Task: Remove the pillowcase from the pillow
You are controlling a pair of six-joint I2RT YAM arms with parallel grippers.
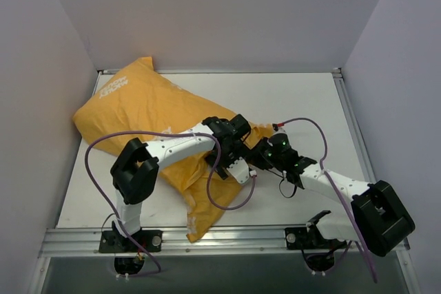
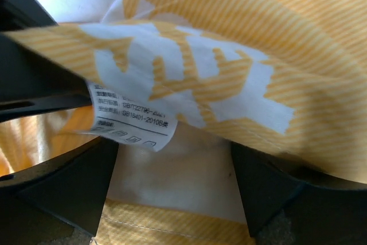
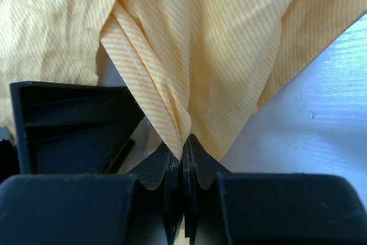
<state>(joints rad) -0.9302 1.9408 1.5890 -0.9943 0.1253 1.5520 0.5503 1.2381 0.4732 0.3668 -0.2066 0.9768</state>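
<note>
The orange-yellow pillowcase lies across the left and middle of the table, still bulging with the pillow, which is hidden in the top view. My left gripper is at the case's mouth. In the left wrist view it is open, its fingers astride the white pillow, under a lifted orange flap with white lettering and a care label. My right gripper is shut on a folded hem of the pillowcase, pinched at its closed tips.
The white table is boxed in by pale walls at the back and both sides. A metal rail runs along the near edge by the arm bases. The purple cable loops over the case's near corner.
</note>
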